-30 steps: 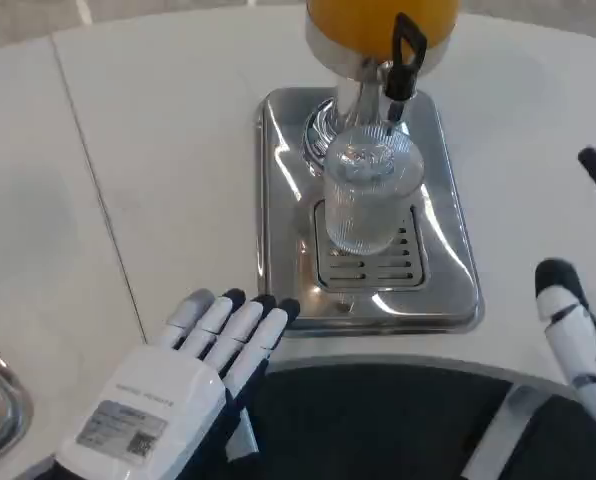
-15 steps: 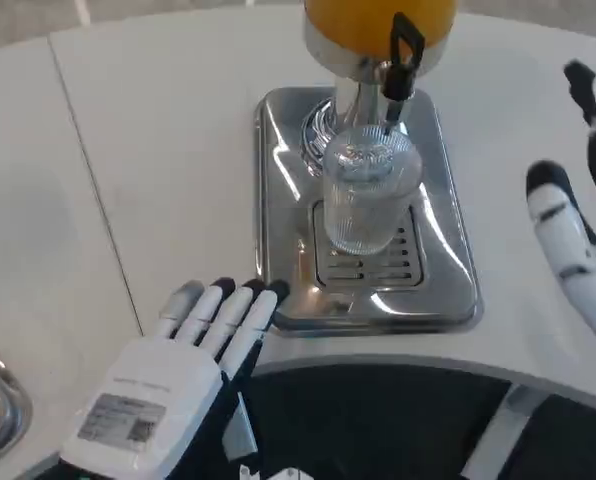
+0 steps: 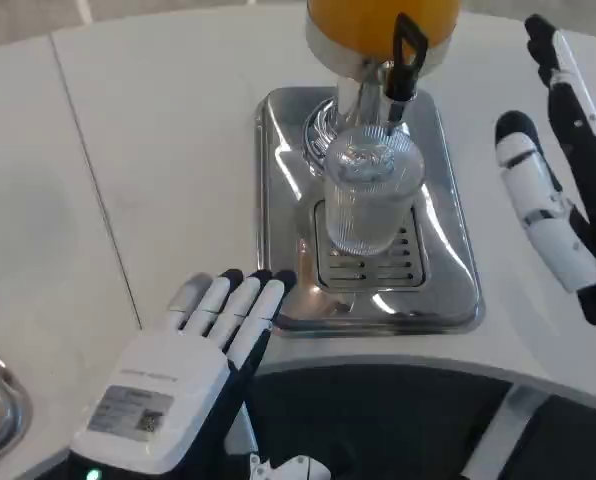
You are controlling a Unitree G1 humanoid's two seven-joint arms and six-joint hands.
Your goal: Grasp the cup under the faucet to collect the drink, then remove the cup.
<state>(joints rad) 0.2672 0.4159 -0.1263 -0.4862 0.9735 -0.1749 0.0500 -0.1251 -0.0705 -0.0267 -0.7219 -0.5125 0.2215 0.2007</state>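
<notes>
The cup (image 3: pixel 370 195) is seen standing upright on the drip tray (image 3: pixel 448 270), directly beneath the faucet (image 3: pixel 402 62) of the orange-filled dispenser (image 3: pixel 382 22). It is not yet grasped. The right hand (image 3: pixel 556 190) is held released, fingers spread, to the cup's right and apart from it. The left hand (image 3: pixel 193 365) is held open and empty above the desk (image 3: pixel 158 150), the tray's near corner just beyond its fingertips. The approach step is judged to be in hand; next, the right hand's fingers must be brought to the dispenser's black faucet handle.
</notes>
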